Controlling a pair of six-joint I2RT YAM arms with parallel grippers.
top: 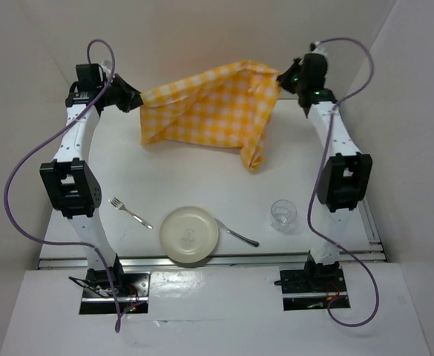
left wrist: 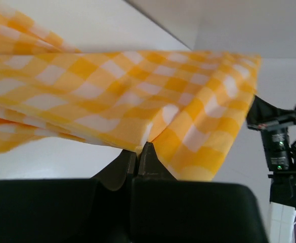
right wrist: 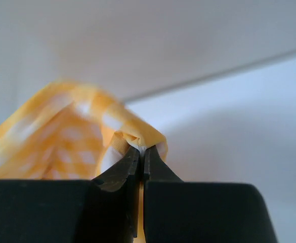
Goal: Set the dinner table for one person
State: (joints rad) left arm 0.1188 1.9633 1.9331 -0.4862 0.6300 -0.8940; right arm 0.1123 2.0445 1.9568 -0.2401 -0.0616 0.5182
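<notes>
A yellow-and-white checked cloth (top: 209, 107) hangs stretched between my two grippers above the far part of the white dinner table (top: 202, 174). My left gripper (top: 136, 98) is shut on the cloth's left corner (left wrist: 137, 109). My right gripper (top: 282, 76) is shut on its right corner (right wrist: 132, 134). One loose corner droops toward the table (top: 254, 159). Near the front edge lie a fork (top: 130, 213), a cream plate (top: 190, 234), a spoon or knife (top: 237, 234) touching the plate's right rim, and a clear glass (top: 283, 215).
White walls enclose the table at the back and sides. Purple cables (top: 24, 215) loop beside both arms. A metal rail (top: 202, 259) runs along the table's near edge, just under the plate.
</notes>
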